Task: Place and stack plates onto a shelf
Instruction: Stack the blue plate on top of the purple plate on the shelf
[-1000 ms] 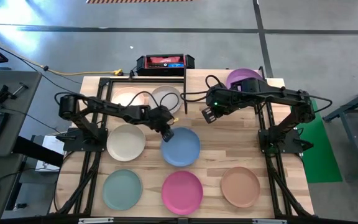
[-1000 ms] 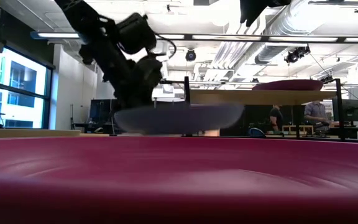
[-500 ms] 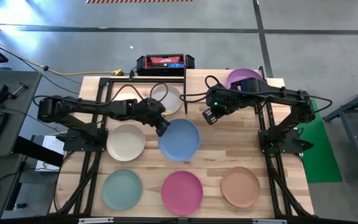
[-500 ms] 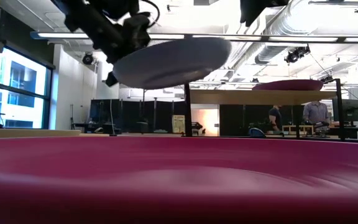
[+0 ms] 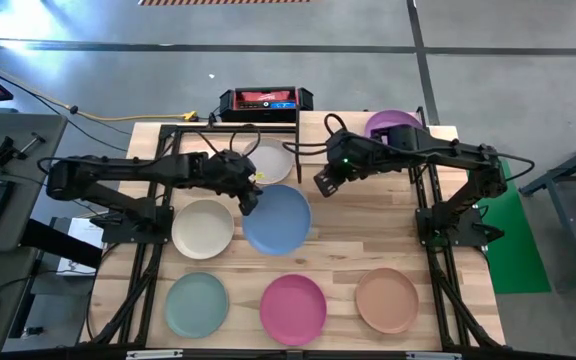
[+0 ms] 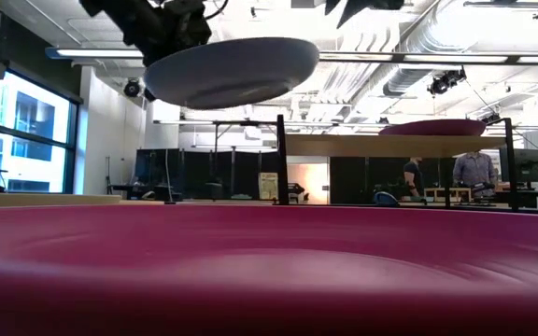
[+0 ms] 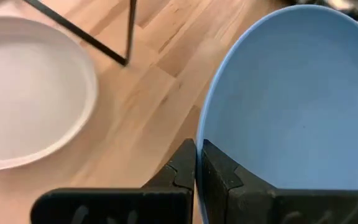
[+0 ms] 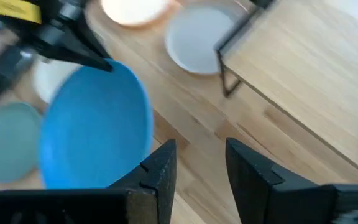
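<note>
While the left gripper (image 5: 249, 197) holds the blue plate (image 5: 277, 219) by its rim, jaws shut tight on the edge, the plate hangs lifted above the tabletop (image 5: 368, 240), roughly level, near the shelf (image 6: 390, 145). The right gripper (image 5: 323, 182) hovers just beside the plate with its jaws parted and nothing between them. A purple plate (image 5: 388, 122) lies on the shelf. Cream (image 5: 203, 229), teal (image 5: 197, 305), magenta (image 5: 293, 308) and tan (image 5: 387, 299) plates rest on the tabletop, and a grey-white plate (image 5: 273, 160) sits partly hidden by the left arm.
</note>
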